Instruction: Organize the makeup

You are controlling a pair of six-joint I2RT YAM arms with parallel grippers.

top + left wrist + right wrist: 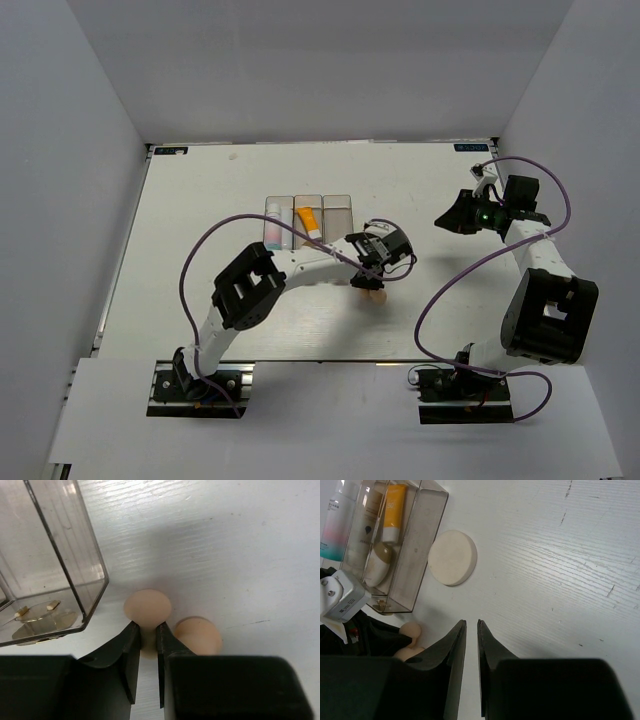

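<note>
My left gripper (147, 625) is shut on a tan egg-shaped sponge (147, 607), squeezing its narrow part low over the table; in the top view the gripper (372, 275) is just right of the bins. The second tan sponge (197, 635) lies right beside it. The cream round puff (452, 557) lies on the table next to the end bin (420, 545). The white bottle (335, 520), white tube (370, 515), orange tube (395, 510) and white oval compact (380, 562) are in the bins. My right gripper (471, 622) is shut and empty, hovering to the right of them (455, 213).
Three clear narrow bins (308, 220) stand side by side at mid-table. A bin corner (95, 580) is close to the left of my left gripper's fingers. The table's white surface (200, 200) runs to grey walls at the back and sides.
</note>
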